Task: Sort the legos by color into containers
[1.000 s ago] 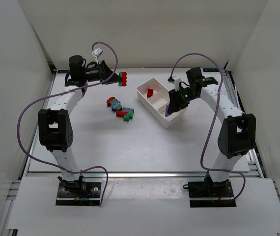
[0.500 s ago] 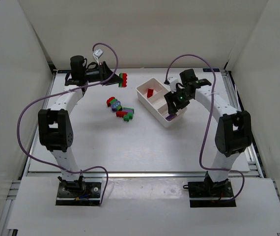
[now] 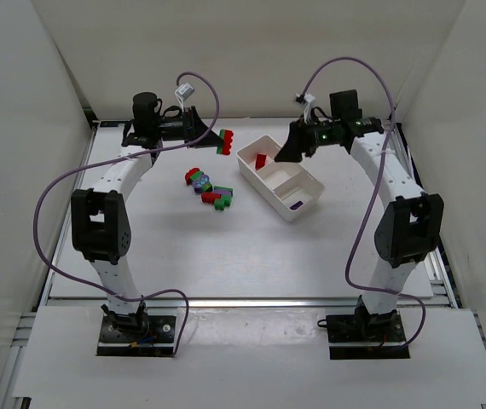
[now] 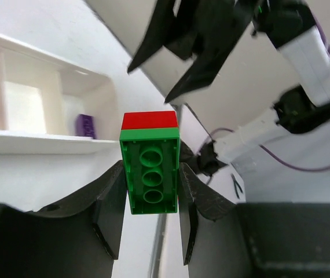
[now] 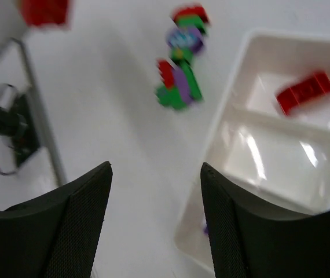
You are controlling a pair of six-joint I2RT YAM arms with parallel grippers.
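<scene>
The left gripper (image 4: 150,188) pinches a green-and-red brick (image 4: 151,165), plainest in its wrist view. The right gripper (image 5: 156,197) hangs spread, its camera catching the tray (image 5: 220,136) and the loose pile (image 5: 179,87).

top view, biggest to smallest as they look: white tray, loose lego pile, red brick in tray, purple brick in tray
white tray
loose lego pile
red brick
purple brick
the last two are close, both tiny

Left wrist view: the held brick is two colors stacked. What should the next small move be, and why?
Probably bring the right gripper, jaws open, onto the red brick and pull it off the green brick clamped in the left gripper. Joined, they cannot be sorted by color into the tray.
</scene>
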